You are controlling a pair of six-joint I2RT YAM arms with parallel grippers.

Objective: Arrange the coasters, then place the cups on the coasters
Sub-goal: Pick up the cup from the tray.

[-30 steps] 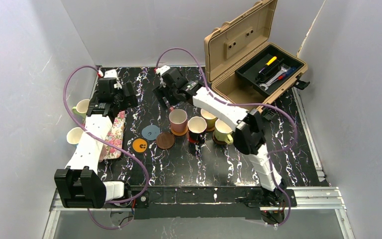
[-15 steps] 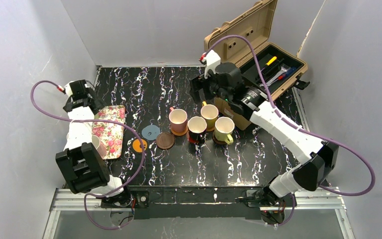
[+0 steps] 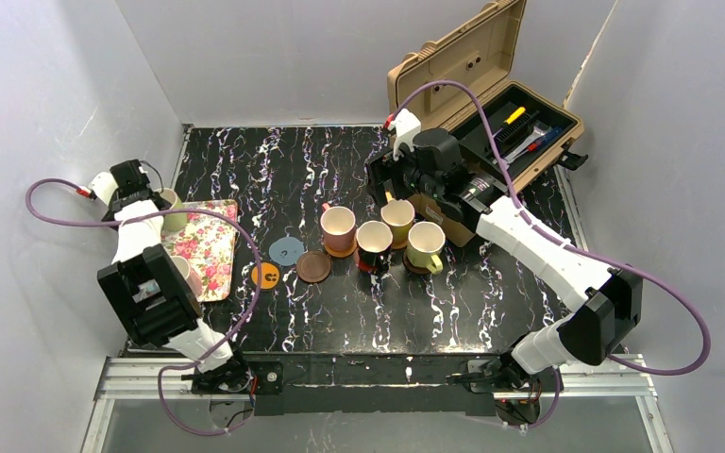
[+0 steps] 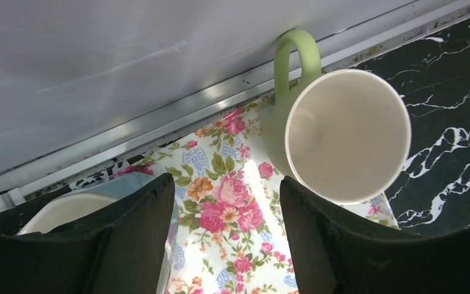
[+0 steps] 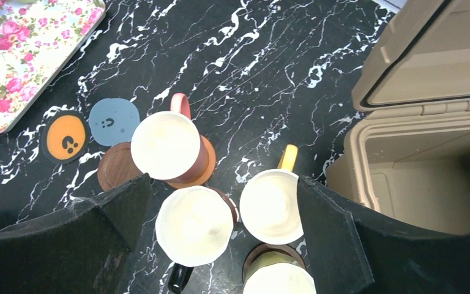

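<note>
In the middle of the table, four cups stand on coasters: pink point(image 3: 338, 226), black point(image 3: 374, 241), yellow point(image 3: 397, 219) and lime point(image 3: 425, 243). Three bare coasters lie to their left: grey-blue point(image 3: 286, 250), orange point(image 3: 264, 275) and brown wood point(image 3: 313, 266). My right gripper point(image 5: 223, 180) hangs open high above the pink cup point(image 5: 165, 146), black cup point(image 5: 193, 225) and yellow cup point(image 5: 269, 207). My left gripper point(image 4: 226, 184) is open over the floral tray point(image 4: 232, 214), empty. A green cup point(image 4: 343, 135) stands beside its right finger, and a pale blue cup point(image 4: 67, 208) is half hidden behind its left finger.
The floral tray point(image 3: 210, 247) lies at the table's left edge against the wall rail. An open tan tool case point(image 3: 491, 113) with tools stands at the back right, close behind my right gripper point(image 3: 384, 181). My left arm's elbow point(image 3: 146, 293) covers the tray's near end.
My left arm has swung out to the left wall over the tray and its jaws have narrowed. My right arm moved from the table's middle back toward the tool case, then held still.
</note>
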